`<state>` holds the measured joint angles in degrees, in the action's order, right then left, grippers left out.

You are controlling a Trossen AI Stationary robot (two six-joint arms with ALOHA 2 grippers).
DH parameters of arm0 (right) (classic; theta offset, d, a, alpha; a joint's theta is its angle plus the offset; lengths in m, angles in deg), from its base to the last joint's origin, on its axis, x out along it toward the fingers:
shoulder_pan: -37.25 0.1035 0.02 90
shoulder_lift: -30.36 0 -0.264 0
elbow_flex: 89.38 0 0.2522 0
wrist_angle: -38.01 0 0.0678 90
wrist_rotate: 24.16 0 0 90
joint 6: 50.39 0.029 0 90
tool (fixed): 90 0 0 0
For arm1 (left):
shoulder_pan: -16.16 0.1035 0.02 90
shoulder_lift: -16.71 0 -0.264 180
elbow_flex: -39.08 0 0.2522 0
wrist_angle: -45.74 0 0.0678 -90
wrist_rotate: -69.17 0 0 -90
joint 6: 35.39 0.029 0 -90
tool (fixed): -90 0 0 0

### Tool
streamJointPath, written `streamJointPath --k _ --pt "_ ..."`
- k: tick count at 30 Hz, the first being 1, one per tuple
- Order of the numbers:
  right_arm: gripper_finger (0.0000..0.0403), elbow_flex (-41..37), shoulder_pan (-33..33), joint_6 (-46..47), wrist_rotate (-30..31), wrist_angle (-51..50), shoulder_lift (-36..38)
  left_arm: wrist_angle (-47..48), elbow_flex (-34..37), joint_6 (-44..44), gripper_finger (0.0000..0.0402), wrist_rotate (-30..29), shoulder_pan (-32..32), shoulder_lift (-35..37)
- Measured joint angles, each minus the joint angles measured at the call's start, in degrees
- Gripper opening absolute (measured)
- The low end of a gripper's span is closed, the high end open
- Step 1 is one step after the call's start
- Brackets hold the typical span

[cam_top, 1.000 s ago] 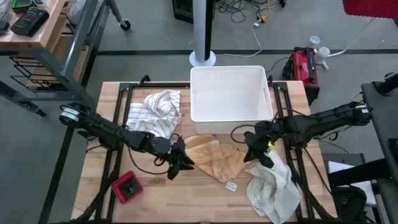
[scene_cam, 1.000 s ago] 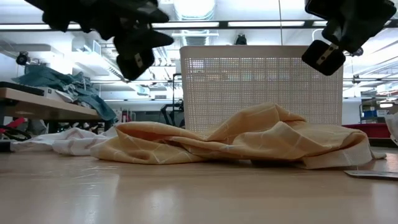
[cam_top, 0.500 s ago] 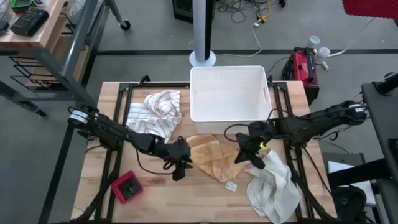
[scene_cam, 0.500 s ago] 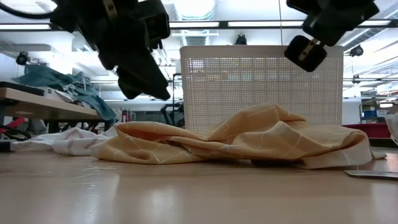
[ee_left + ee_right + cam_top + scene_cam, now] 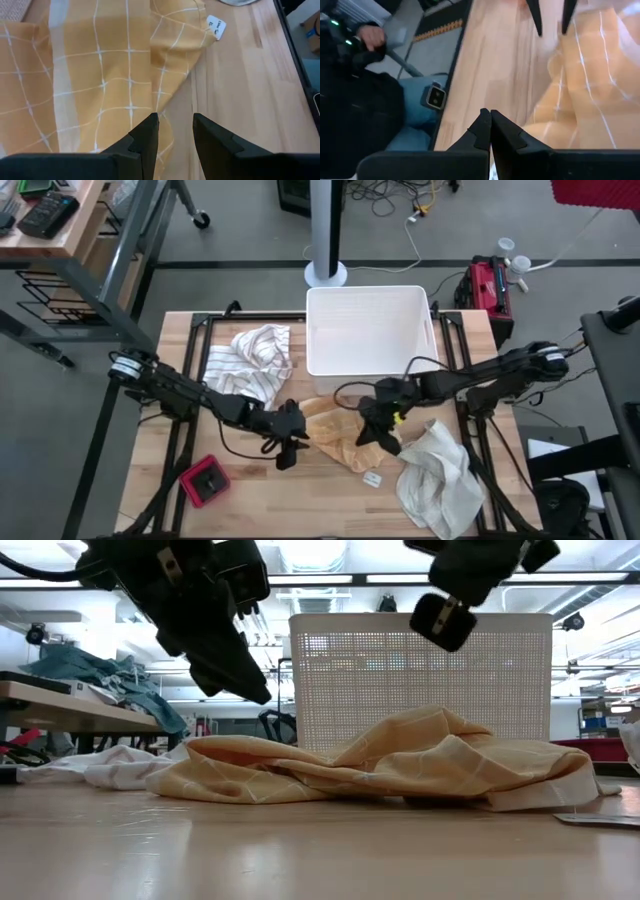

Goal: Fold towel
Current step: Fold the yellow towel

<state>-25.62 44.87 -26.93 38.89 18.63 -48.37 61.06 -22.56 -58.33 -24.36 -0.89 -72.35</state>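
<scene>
- The yellow checked towel (image 5: 340, 435) is lying crumpled in the middle of the wooden table (image 5: 250, 500), just in front of the white basket (image 5: 370, 330), with its near edge and a small label (image 5: 216, 26) pointing toward the table's front
- Bare wood is lying open along the front left and middle of the table, between the towel and the front edge, apart from a red box (image 5: 205, 482) sitting near the front left corner
- A white striped cloth (image 5: 250, 358) is taking up the back left area, and a pale cloth (image 5: 435, 475) is spreading over the front right, just beside the towel's right end
- The left gripper (image 5: 293, 445) is hovering above the towel's left edge, its fingers (image 5: 145, 140) standing partly apart with a gap between them and gripping nothing; in the left wrist view the towel's edge is lying right under that gap
- The right gripper (image 5: 378, 430) is hanging over the towel's right part, clear of the fabric in the low view, its fingers (image 5: 492, 131) pressed together and holding nothing
- In the right wrist view a person's hand (image 5: 370, 35) is showing beyond the table's edge
</scene>
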Motion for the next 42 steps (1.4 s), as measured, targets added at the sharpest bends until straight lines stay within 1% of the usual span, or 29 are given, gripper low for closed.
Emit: streamJointPath --k 4,6,8,10,13,16,20,23,26,28,30,32,34,36,39,42 --pt "0.0 3.86 0.0 -0.21 -0.06 -0.3 -5.41 2.16 0.02 -0.04 0.0113 0.06 -1.68 1.16" --pt "0.0 6.02 0.24 1.72 -0.43 0.13 -8.31 3.73 0.04 -0.14 0.0113 0.07 -2.87 2.24" --pt "0.0 7.87 0.37 4.39 -2.7 -0.41 -11.28 4.22 0.04 -0.52 0.0113 0.02 -3.98 3.43" --pt "0.0 10.33 0.37 5.02 -5.14 -0.47 -14.39 6.8 0.04 -1.54 0.0113 -0.38 -5.23 5.19" --pt "0.0 14.33 1.04 4.94 -5.13 -4.33 -18.2 10.74 0.02 -4.09 0.0113 -2.58 -6.98 7.63" --pt "0.0 18.58 2.54 2.01 -0.53 -9.61 -21.19 15.91 0.24 -6.66 0.0113 -7.29 -9.27 10.12" --pt "0.0 23.91 4.93 -1.94 10.47 -19.28 -22.45 19.8 1.95 -10.87 0.0113 -14.77 -12.22 13.49" --pt "0.0 27.04 6.38 -3.1 17.59 -24.75 -21.82 19.42 4.26 -13.06 0.0113 -19.8 -13.83 16.26" --pt "0.0 29.19 8.02 -2.37 25.9 -31.38 -19.88 18.72 6.37 -15.4 0.0113 -24.71 -14.6 18.1" --pt "0.0 29.7 8.99 -1.39 31.07 -34.97 -18.5 18.17 8.18 -16.92 0.0113 -26.73 -14.73 19.48" --pt "0.0 29.07 9.91 0.47 35.19 -39.01 -17.07 14.59 9.65 -17.36 0.0113 -27.45 -14.85 19.85" --pt "0.0 28.17 10.4 2.27 36.43 -40.22 -15.77 12.28 11.49 -17.3 0.0113 -27.45 -14.83 20.37" --pt "0.0004 26.43 10.91 3.84 36.11 -41.36 -14.3 6.75 13.02 -16.7 0.0113 -27.49 -14.84 20.15" --pt "0.0017 24.84 10.93 5.75 35.61 -40.72 -13.12 4.29 14.43 -15.96 0.0113 -27.48 -14.84 20.26" --pt "0.0049 22.11 10.93 8.73 35.52 -41.26 -11.93 -1.36 15.76 -15.49 0.0113 -28.52 -14.74 19.55" --pt "0.0091 19.31 10.75 11.17 35.58 -40.65 -11.26 -3.67 16.69 -15.09 0.0113 -29.72 -14.82 19.15"
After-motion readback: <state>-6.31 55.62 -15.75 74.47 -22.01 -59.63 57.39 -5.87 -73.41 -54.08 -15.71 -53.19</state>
